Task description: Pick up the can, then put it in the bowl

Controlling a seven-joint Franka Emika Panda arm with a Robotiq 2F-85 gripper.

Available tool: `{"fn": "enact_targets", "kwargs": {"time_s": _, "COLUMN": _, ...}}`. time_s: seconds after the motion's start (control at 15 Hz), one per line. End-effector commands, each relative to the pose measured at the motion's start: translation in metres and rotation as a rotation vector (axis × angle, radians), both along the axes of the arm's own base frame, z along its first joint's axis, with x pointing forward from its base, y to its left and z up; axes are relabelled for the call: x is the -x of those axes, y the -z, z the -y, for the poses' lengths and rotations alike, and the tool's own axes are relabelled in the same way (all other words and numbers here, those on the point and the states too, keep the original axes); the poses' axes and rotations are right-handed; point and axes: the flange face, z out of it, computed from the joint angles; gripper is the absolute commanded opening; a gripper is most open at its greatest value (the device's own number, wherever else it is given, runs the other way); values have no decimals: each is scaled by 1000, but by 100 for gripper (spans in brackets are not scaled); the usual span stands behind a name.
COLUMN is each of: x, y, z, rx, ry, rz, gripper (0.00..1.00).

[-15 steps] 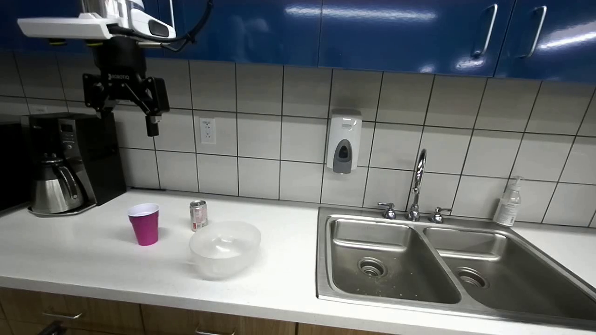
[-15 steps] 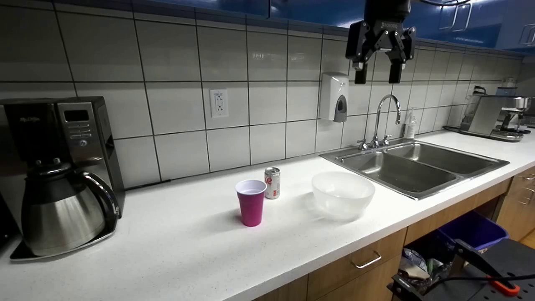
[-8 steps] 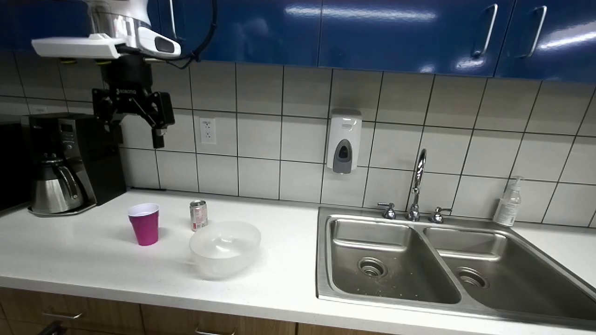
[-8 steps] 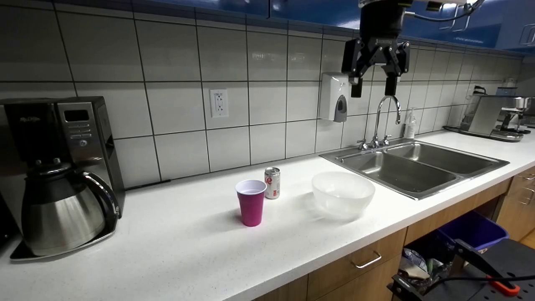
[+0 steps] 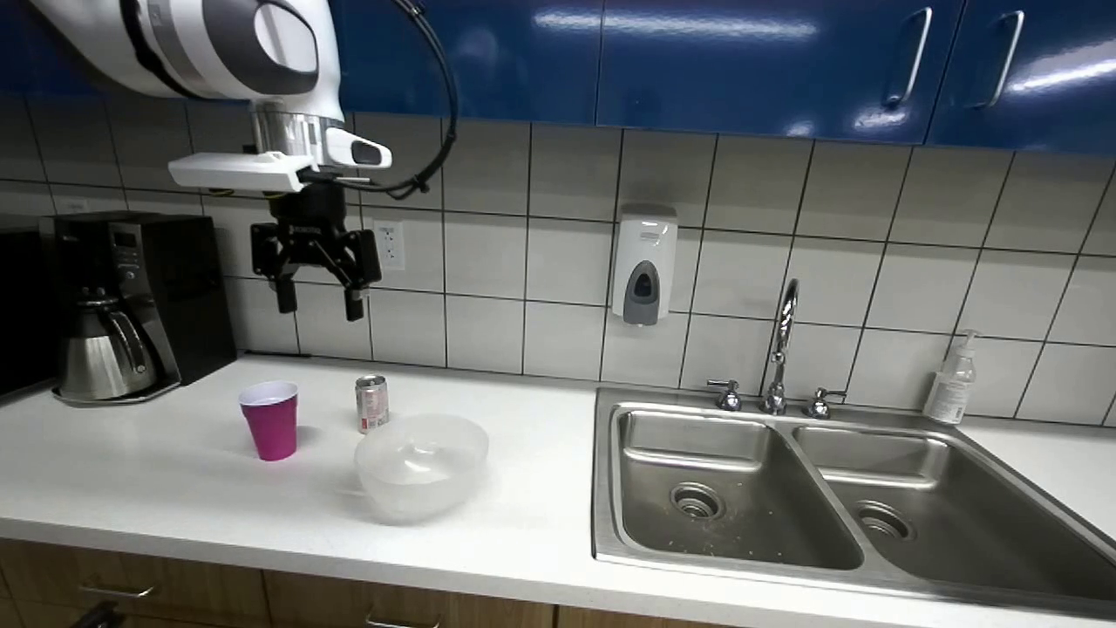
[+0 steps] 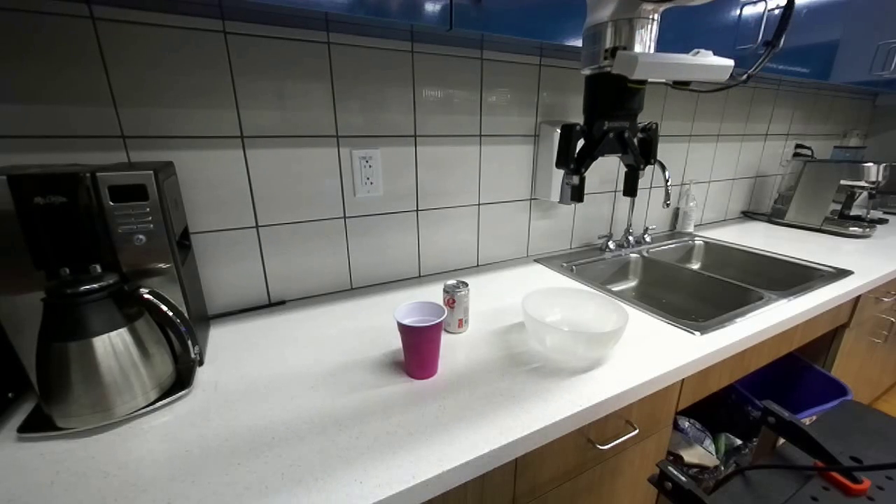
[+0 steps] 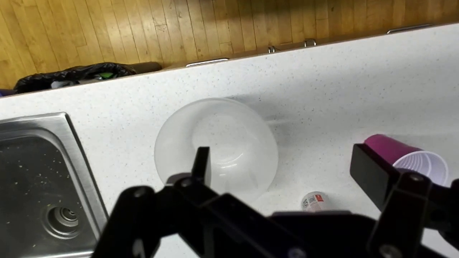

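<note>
Grasping the soda can (image 6: 456,306) looks like the step in hand; it stands upright on the bench (image 6: 294,406), near the magenta plastic cup (image 6: 421,350) and the translucent bowl (image 6: 574,336), touching neither, judging by both exterior views. The end effector (image 5: 320,303) hangs above the bench, fingers (image 7: 371,175) spread wide and nothing between them. In the wrist view its body partly hides the can, so the exterior views should help with centring. Come straight down with fingers vertical, one dropping into the gap on the bowl's side, the other clear of the cup. A light squeeze around the middle should suit thin metal — too much may dent it — and the lift should top the bowl's rim before any sideways travel.

Counted up: one can, one bowl, one cup; one stainless-steel double-basin sink (image 5: 606,488); one two-handled faucet (image 5: 775,392); one wall-mounted soap dispenser (image 5: 643,270); one pump bottle (image 5: 953,388); one drip coffee maker (image 6: 136,231) with a single carafe (image 6: 105,371), plus what looks like an espresso machine (image 6: 805,199).
</note>
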Motion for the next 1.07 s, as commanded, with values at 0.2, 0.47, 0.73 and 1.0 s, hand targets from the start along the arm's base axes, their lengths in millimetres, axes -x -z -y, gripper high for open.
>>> {"fn": "enact_targets", "kwargs": {"time_s": 0.2, "x": -81, "y": 23, "z": 26, "rx": -3, "ry": 40, "rz": 33, "gripper": 100}}
{"fn": "enact_targets", "kwargs": {"time_s": 0.47, "x": -113, "y": 45, "z": 21, "rx": 9, "ry": 28, "rz": 24, "gripper": 100}}
{"fn": "enact_targets", "kwargs": {"time_s": 0.73, "x": -123, "y": 76, "z": 7, "rx": 21, "ry": 1, "rz": 12, "gripper": 100}}
{"fn": "enact_targets", "kwargs": {"time_s": 1.0, "x": -127, "y": 107, "z": -6, "rx": 38, "ry": -34, "rz": 17, "gripper": 100}}
